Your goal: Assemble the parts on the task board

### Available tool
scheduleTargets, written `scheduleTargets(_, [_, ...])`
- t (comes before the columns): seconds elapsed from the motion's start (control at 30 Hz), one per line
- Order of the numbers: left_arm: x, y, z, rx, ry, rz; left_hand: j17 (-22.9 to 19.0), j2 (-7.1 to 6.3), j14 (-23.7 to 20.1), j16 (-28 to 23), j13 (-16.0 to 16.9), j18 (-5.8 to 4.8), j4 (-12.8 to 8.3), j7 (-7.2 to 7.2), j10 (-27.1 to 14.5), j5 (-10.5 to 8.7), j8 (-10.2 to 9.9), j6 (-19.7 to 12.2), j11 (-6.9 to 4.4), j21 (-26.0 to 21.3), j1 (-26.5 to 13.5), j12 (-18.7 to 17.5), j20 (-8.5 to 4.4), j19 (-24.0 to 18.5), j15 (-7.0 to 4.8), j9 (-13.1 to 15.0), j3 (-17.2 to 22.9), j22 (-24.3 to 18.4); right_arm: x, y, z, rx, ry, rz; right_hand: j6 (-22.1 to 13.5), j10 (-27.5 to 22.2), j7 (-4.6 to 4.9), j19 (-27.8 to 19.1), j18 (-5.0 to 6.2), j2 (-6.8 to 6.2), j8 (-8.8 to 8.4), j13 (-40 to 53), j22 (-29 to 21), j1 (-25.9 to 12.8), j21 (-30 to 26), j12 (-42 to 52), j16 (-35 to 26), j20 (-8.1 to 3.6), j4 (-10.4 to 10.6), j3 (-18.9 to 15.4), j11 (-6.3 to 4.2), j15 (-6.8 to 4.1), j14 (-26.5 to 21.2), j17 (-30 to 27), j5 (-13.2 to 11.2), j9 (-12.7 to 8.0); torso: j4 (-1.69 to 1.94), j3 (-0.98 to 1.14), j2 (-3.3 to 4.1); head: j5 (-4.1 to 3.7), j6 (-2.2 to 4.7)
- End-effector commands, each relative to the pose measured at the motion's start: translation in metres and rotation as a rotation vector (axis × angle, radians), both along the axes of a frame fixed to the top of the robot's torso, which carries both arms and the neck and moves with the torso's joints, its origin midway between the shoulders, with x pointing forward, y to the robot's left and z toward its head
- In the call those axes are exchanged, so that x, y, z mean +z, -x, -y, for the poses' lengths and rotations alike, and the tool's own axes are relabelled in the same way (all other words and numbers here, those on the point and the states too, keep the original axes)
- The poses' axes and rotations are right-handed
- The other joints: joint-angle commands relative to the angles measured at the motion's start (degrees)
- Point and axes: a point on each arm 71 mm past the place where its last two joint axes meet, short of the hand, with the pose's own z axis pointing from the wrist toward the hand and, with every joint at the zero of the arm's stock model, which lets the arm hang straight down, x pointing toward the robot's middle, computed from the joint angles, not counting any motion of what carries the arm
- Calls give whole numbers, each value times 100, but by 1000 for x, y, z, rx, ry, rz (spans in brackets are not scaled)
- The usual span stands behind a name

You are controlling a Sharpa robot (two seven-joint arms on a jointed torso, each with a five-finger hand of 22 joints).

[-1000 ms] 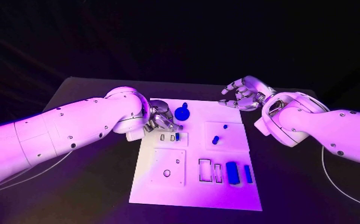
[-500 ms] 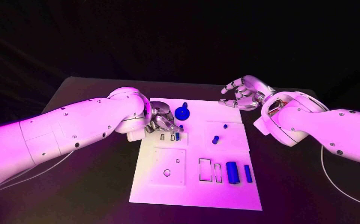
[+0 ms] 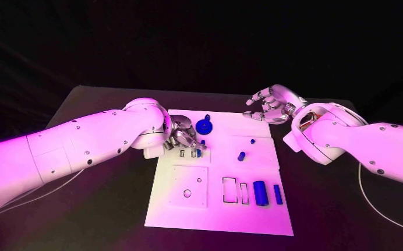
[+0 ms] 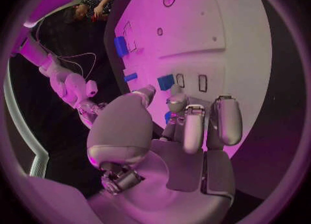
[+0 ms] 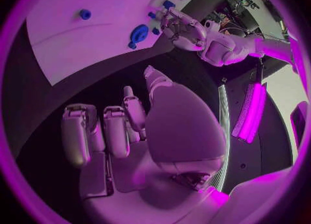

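Observation:
The white task board (image 3: pixel 252 216) lies mid-table. My left hand (image 3: pixel 180 137) hovers at its far left edge, over two small slots (image 3: pixel 181 153). It does not yet hold the small blue part (image 3: pixel 202 144) near its thumb and fingers; the left wrist view shows this part (image 4: pixel 168 116) at the fingertips. A blue block (image 4: pixel 166 82) stands beside the slots (image 4: pixel 202 82). My right hand (image 3: pixel 269 106) hangs off the board's far right corner, fingers apart, holding nothing. A round blue part (image 3: pixel 204 127) lies just beyond the left hand.
Two small blue pegs (image 3: pixel 252 141) (image 3: pixel 241 156) stand mid-board. Two blue bars (image 3: pixel 260 193) (image 3: pixel 277 194) lie near the front right, beside two empty rectangular slots (image 3: pixel 229 188). A square plate with an oval hole (image 3: pixel 186 193) sits front left. Black table (image 3: pixel 101 222) surrounds the board.
A small blue part has come into sight at my left hand's fingertips, just above the slots. The left arm shifted slightly. The right hand has not moved.

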Motion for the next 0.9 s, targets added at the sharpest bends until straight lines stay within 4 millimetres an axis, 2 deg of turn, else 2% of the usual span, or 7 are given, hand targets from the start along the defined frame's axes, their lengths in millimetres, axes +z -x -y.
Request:
scheduleTargets(0.03, [-1,1,2,-20,-11,-15,1061,-12,443,-15,-5,-73,-15,-6,-24,-10,-27,49,-18,-23,43,-33,-9,-16,-47,4,8,11,1,1,-1,12,2,9,46,40,3,257,103,-3,38,79,1228,35,7,14,-35,0,-14,-15,-14,-34,398,731,25,6,-6,-3,0,14,-2])
scheduleTargets(0.7, [-3,-1,2,-25,-22,-27,1076,-29,448,-11,-7,-76,-27,-15,3,-9,-47,73,-29,-20,178,-55,-15,-7,-57,8,56,26,1,1,-1,11,1,11,46,40,3,257,103,-3,38,79,1228,35,7,14,-35,0,-14,-15,-14,-34,398,731,25,6,-1,-2,0,7,-55])
scheduleTargets(0.83, [-4,-1,2,-24,-22,-29,1084,7,451,-11,-15,-76,-48,-38,30,-9,-62,105,-50,-20,396,-80,-25,-5,-76,17,182,30,1,1,-1,11,1,11,50,40,1,249,106,-3,43,77,1221,35,-7,13,-41,-4,-16,-14,-17,-36,396,721,27,7,1,-1,0,2,-62])
scheduleTargets(0.9, [-4,-1,2,-25,-23,-32,1084,98,452,-12,-17,-77,-68,-56,40,-7,-67,120,-68,-19,550,-94,-35,0,-91,24,323,37,1,1,-1,11,0,12,50,40,1,249,106,-3,43,77,1221,35,-7,13,-41,-4,-16,-14,-17,-36,396,721,27,7,3,1,-1,-1,-67])
